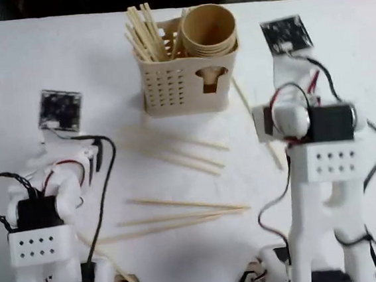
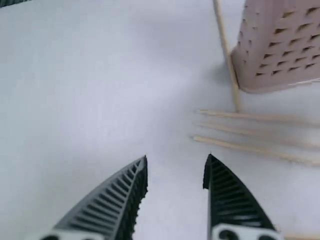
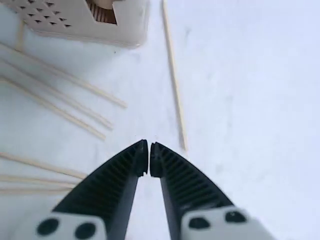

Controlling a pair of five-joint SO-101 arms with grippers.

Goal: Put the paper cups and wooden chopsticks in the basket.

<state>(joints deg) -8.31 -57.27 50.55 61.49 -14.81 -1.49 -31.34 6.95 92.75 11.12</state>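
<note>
High view with both wrist views. The basket (image 1: 182, 81) stands at 12 o'clock on the table and already holds the paper cups (image 1: 208, 27) and a sheaf of upright chopsticks (image 1: 145, 28). Loose chopsticks remain on the table. A single chopstick (image 3: 172, 75) runs from the basket's corner along an 11-to-5 axis, and its near end lies just beside the right gripper (image 3: 149, 145), whose fingers are together and hold nothing. A trio of chopsticks (image 1: 189, 155) lies on roughly a 10-to-4 axis, toward 3 o'clock from the left gripper (image 2: 176, 159), whose fingers are apart and empty. More chopsticks (image 1: 188, 207) lie near 6 o'clock. We judge the right arm nearer the single stick. It must first part its fingers and then close across the stick's long axis.
</note>
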